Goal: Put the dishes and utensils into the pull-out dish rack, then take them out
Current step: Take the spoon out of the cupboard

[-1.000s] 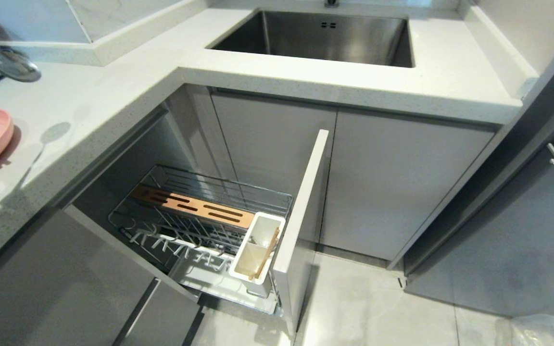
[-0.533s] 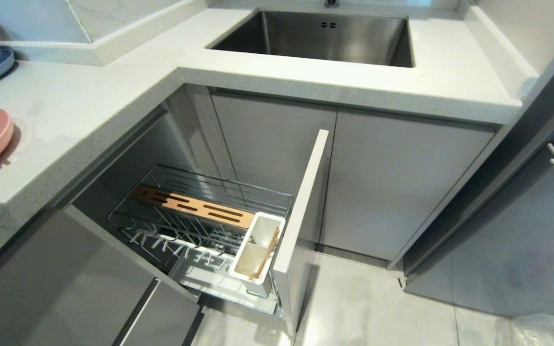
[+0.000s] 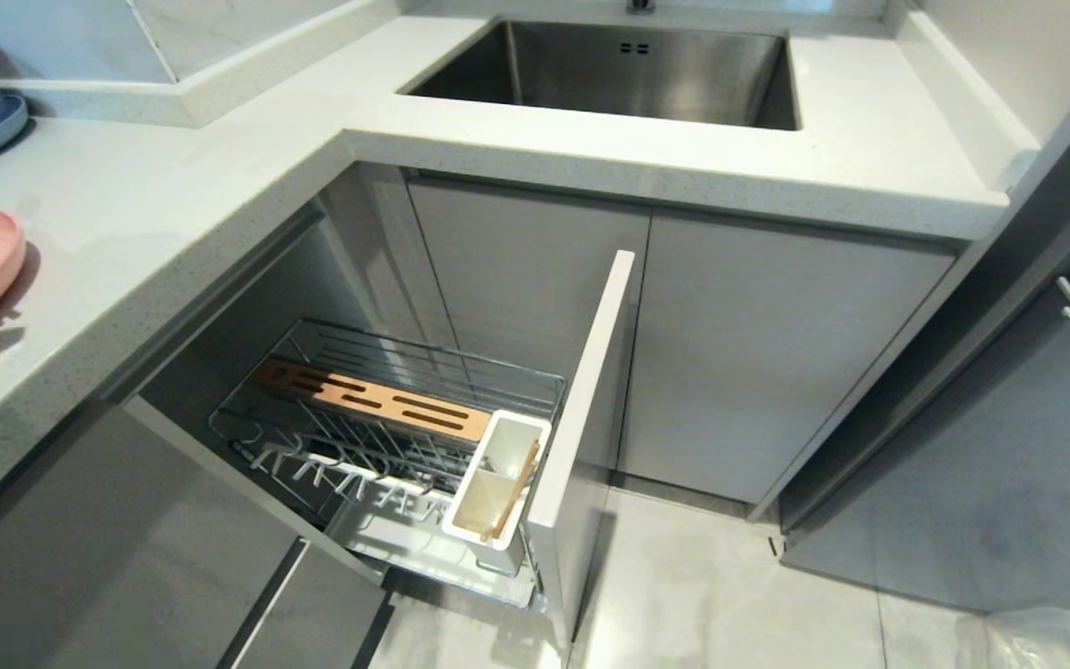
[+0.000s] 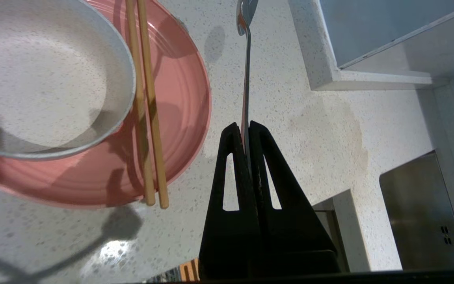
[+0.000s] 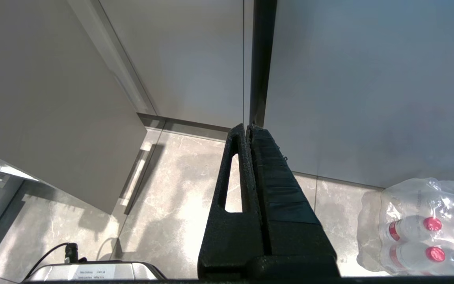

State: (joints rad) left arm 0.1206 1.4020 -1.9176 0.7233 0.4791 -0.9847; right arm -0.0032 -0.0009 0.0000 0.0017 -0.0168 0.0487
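Our left pincer (image 4: pixel 246 125) is clamped on the spoon (image 4: pixel 246 59), which we have lifted out of the head view, above the surface (image 4: pixel 309 118) beside the plate (image 4: pixel 179 98). Next we carry it to the rack's caddy (image 3: pixel 495 483). Our right pincer (image 5: pixel 247 128) hangs together, idle.

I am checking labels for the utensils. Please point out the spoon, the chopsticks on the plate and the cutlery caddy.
spoon (image 4: pixel 246 79): left wrist view, on its handle.
chopsticks (image 4: pixel 148 118): left wrist view, mid-length.
cutlery caddy (image 3: pixel 466 502): head view, on its white outer wall.
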